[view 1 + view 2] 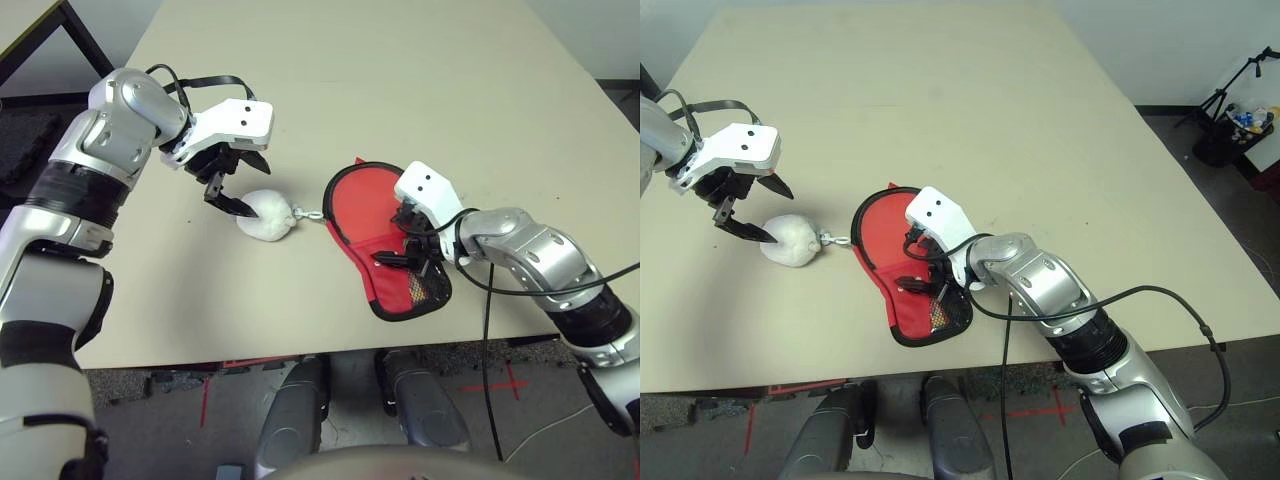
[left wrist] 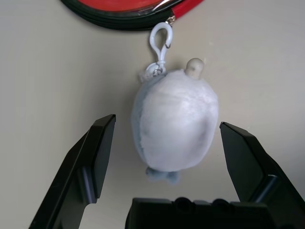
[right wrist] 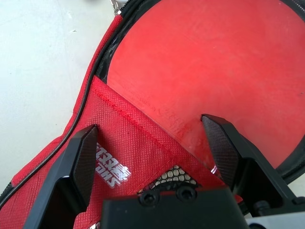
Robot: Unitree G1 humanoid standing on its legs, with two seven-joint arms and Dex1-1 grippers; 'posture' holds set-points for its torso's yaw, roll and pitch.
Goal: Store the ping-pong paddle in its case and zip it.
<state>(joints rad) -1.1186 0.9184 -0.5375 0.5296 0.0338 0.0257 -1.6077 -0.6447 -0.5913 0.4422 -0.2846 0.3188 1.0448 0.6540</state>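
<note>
the ping-pong paddle (image 3: 209,67) lies inside the case (image 1: 362,262), its red rubber face showing through the opening; the case lies flat on the desk (image 1: 400,90) near the front edge, toward the robot's right, with its flap folded over only the lower part of the paddle, so the zip looks not yet run; a white fluffy pom-pom (image 1: 266,216) sits just beside the case on its left, joined to the zipper pull by a small clip (image 2: 160,43); the left pincer (image 2: 167,152) hangs over the pom-pom with its jaws spread wide on either side of it, one fingertip close to or brushing the fluff, gripping nothing; the right pincer (image 3: 155,148) rests on the case over the flap and mesh pocket, jaws also wide apart, closed on nothing, seemingly pinning the case down; judging from this, the step in hand is taking the pom-pom to drag the zip around; risks: the soft pom-pom may squash and slip out of the jaws; a pull off the line of the zip could snag it at the curve or strain the clip; if the right pincer presses too lightly the whole case may slide across the desk with the pull; the loose flap could catch in the zip teeth.
</note>
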